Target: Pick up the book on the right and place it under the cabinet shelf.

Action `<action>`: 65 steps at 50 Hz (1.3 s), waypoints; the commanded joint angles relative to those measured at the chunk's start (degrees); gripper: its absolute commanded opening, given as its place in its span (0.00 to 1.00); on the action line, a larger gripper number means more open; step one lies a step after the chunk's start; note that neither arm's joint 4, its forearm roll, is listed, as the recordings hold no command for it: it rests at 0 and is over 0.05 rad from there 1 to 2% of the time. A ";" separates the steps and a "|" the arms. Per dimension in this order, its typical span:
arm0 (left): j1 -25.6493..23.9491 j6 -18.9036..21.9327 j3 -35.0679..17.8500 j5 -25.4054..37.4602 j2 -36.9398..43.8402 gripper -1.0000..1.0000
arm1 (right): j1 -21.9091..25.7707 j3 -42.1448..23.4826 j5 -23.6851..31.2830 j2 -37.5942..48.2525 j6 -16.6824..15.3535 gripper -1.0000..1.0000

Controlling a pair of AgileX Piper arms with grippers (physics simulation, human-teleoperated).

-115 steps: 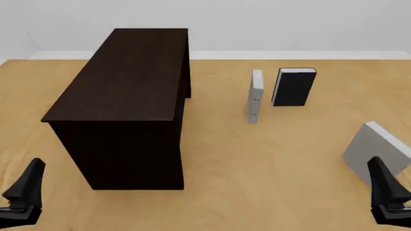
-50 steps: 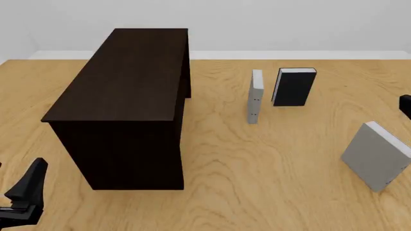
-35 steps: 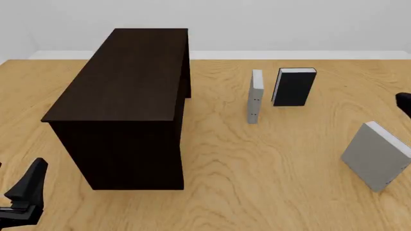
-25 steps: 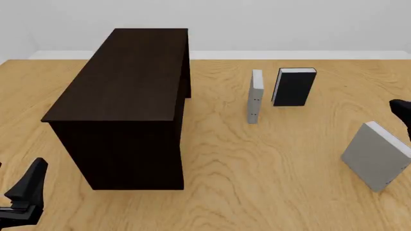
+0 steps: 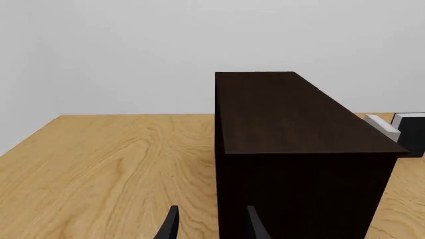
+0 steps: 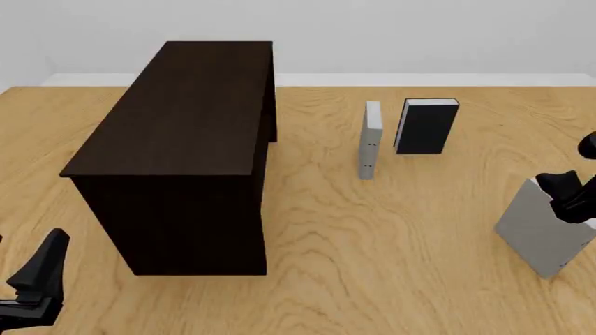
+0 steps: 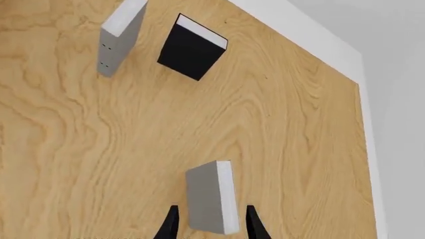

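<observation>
book point(image 6: 542, 234) stands on edge at the right of the table point(image 6: 373, 244), tilted, cover toward the camera, white page edges uppermost in the right wrist view. right gripper point(image 7: 208, 223) sits directly over its top edge; both fingertips point(image 7: 170, 224) show in that view with the book's thickness between them. jaws are spread much wider than the book's thickness, with a wide gap on the left side; nothing held. in the front view the dark gripper body overlaps the book's upper far corner, so contact cannot be ruled out there, but the wrist view shows no pinch yet.

step in hand, as i judge it: descent and closure on the book. to do it well:
- keep the book centred between the fingers, since the clearance is uneven and a skewed approach would knock it flat.
- go deep enough to grip cover boards, not only page edges.
- close squarely across the thickness.

left gripper point(image 5: 210, 228) is parked near the front end of the cabinet shelf point(image 6: 177, 112), fingers apart, empty.

narrow grey-white book point(image 6: 370, 139) and black book point(image 6: 426, 125) stand farther back, well apart from the target. cabinet shelf is far left of the book; the carry will cross open table in front of those two.
</observation>
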 commanded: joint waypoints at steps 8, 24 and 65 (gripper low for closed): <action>0.00 0.01 -0.02 0.11 -0.09 1.00 | -4.84 2.07 -4.85 6.28 -4.48 1.00; 0.01 0.00 -0.02 0.11 -0.09 1.00 | -7.64 4.35 -9.71 10.27 -6.42 1.00; 0.01 -0.01 -0.02 0.12 -0.11 1.00 | -12.07 9.65 -25.89 25.12 -10.54 1.00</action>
